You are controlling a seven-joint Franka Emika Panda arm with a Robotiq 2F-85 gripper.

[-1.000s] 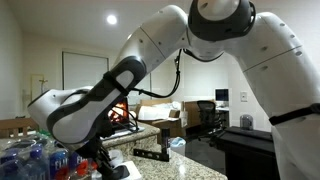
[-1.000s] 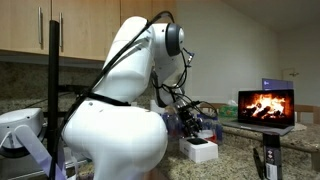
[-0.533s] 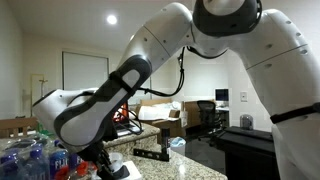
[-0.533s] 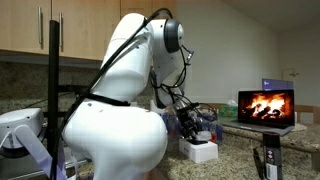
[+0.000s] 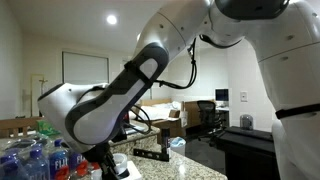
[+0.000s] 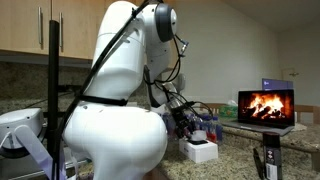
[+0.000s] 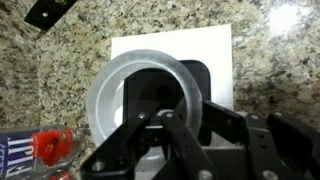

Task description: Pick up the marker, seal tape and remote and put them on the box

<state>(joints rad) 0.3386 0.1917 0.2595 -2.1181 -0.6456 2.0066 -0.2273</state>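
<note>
In the wrist view the seal tape (image 7: 105, 95), a grey ring, hangs over the box (image 7: 215, 50), a flat white box whose dark patch shows through the ring's hole. My gripper (image 7: 188, 110) comes in from the bottom edge and is shut on the ring's near wall. The remote (image 7: 48, 10) is a black bar on the granite at the top left; an exterior view shows the remote (image 5: 150, 155) on the counter too. In the exterior views my gripper (image 6: 188, 128) hangs just above the box (image 6: 200, 150). I cannot make out the marker.
Water bottles (image 5: 30, 160) with blue labels crowd the counter beside the box, and one bottle (image 7: 40, 148) with a red part lies at the wrist view's lower left. A laptop (image 6: 265, 105) showing a fire stands further along the granite counter (image 7: 270, 60).
The arm's upper links have swung over while the gripper has stayed low over the box, still shut on the tape.
</note>
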